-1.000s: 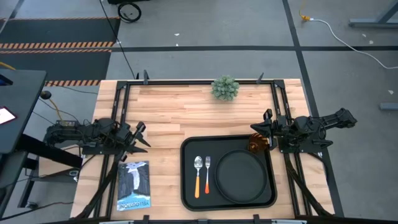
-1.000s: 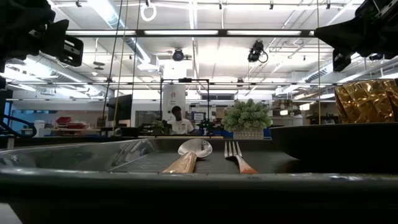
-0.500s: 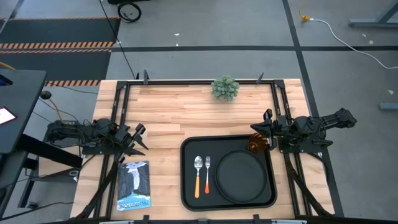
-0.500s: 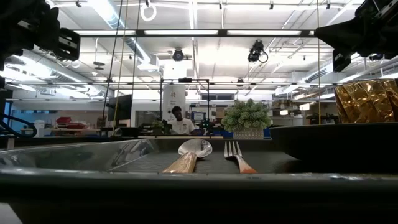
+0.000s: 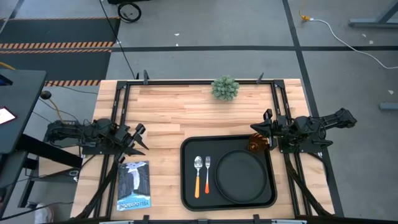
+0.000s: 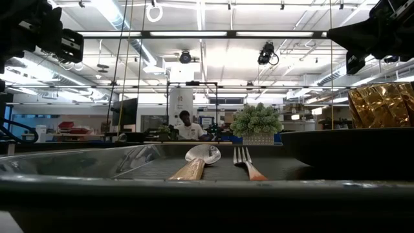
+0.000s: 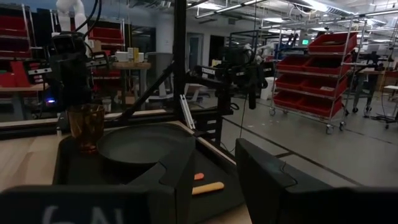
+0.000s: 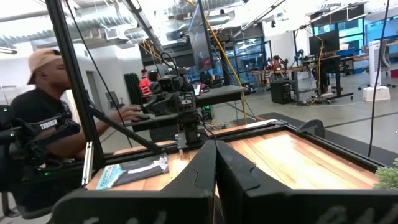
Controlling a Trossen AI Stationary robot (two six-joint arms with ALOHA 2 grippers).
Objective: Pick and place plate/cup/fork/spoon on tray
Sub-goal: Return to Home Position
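Right gripper (image 5: pixel 264 132), closed and empty, hovers above the table near the amber cup (image 5: pixel 257 144).

white word "yellowstone" on the booklet (image 5: pixel 134 184) beside the tray (image 5: pixel 188 186)

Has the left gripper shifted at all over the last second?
Yes, slightly: the left gripper drew back toward the table's left edge, away from the tray.
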